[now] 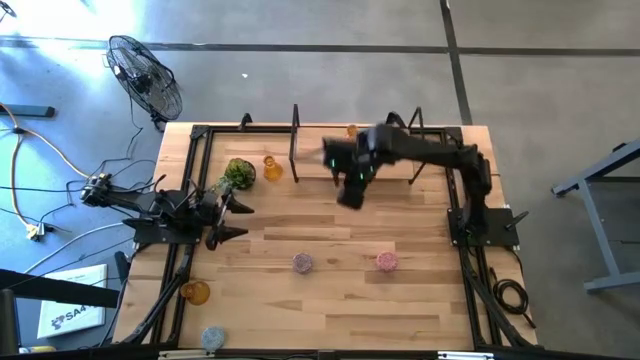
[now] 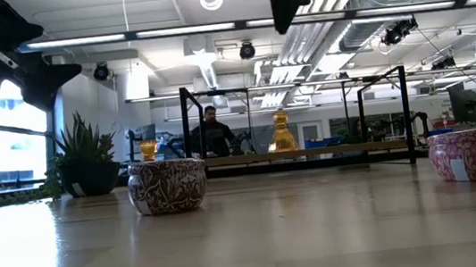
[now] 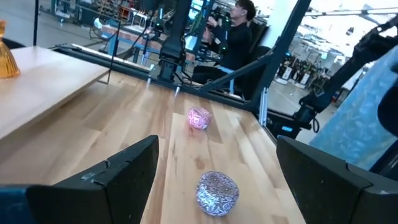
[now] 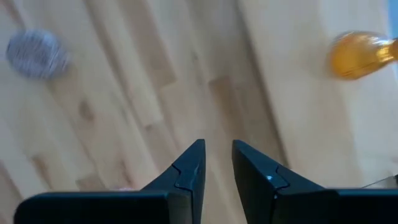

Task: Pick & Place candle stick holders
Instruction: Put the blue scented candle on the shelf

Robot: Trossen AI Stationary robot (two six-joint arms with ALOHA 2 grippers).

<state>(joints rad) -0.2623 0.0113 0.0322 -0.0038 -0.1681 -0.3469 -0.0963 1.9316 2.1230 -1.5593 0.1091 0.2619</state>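
Observation:
Three amber candle stick holders show in the high view: one [image 1: 272, 168] beside the plant, one [image 1: 352, 131] on the far raised board, and one [image 1: 195, 292] at the near left. A lilac round one [image 1: 302, 262], a pink one [image 1: 387, 262] and a pale blue one [image 1: 213, 338] stand on the table. My right gripper [image 1: 350, 190] hangs above the table's middle and points down. Its fingers [image 4: 217, 165] stand a narrow gap apart with nothing between them. My left gripper [image 3: 216, 146] rests open at the left, facing the lilac holder [image 3: 217, 191].
A small green plant [image 1: 238, 173] stands at the far left. A black frame [image 1: 295, 140] with a raised wooden board runs along the far edge. Black rails [image 1: 180, 260] line both sides. A person [image 3: 236, 37] sits beyond the table.

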